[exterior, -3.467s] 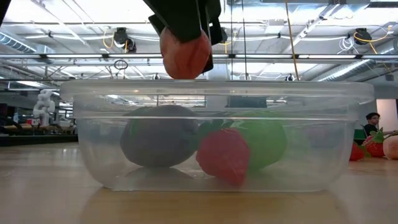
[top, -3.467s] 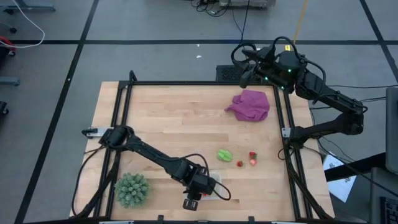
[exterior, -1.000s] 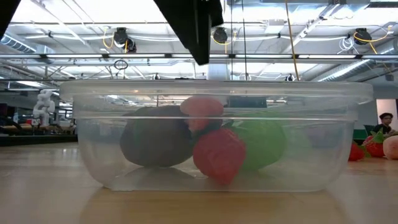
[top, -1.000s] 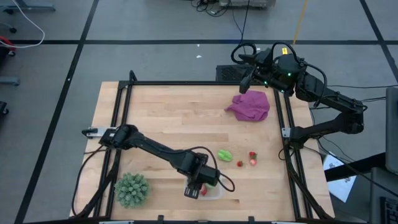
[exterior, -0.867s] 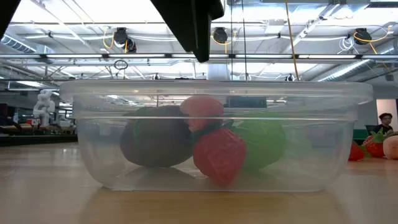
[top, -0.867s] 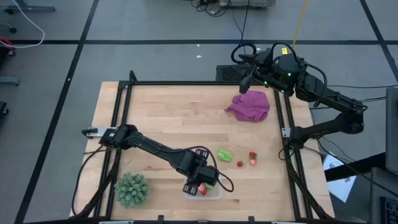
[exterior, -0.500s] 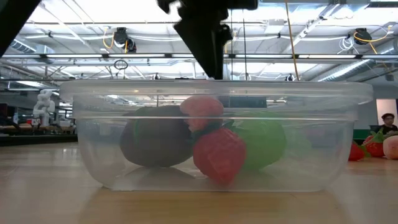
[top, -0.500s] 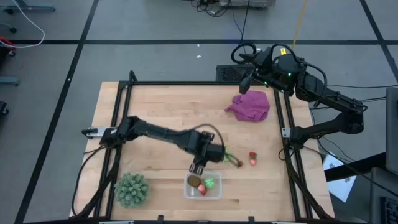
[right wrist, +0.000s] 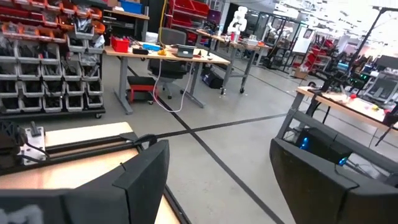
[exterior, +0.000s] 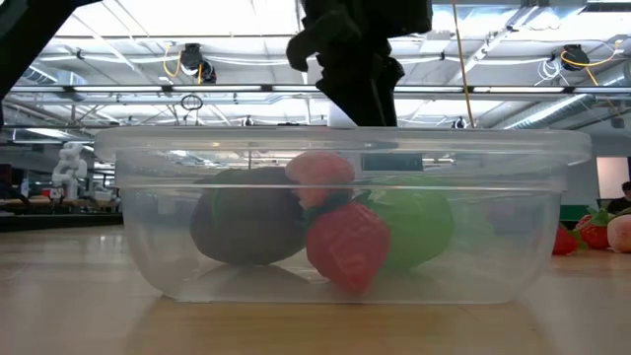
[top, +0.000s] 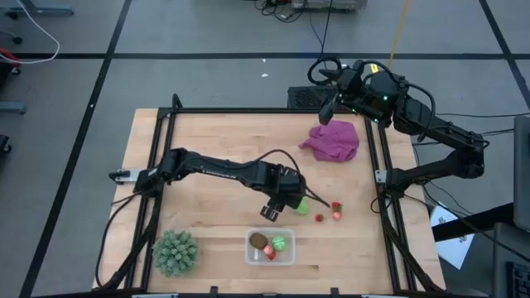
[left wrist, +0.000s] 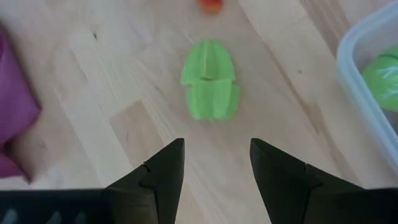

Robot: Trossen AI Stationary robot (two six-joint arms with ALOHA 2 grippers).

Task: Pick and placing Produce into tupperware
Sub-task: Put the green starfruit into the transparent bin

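I see clear rectangular plastic tupperware (top: 270, 247) at table's 6 o'clock — brown kiwi (exterior: 246, 215), green piece (exterior: 418, 225), two red strawberries (exterior: 347, 247) inside, left gripper (left wrist: 215, 163) parted, empty, right gripper (right wrist: 217, 171) apart.

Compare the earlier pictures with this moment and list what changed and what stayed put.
The left gripper let a red piece drop into the tupperware, then moved away toward the light-green piece on the table, jaws open and empty. The right gripper, the purple cloth, the spiky plant and two loose strawberries stayed put.

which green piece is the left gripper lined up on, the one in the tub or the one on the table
The light-green piece lying loose on the table, just ahead of the left gripper's open fingers. The other green piece sits inside the clear container.
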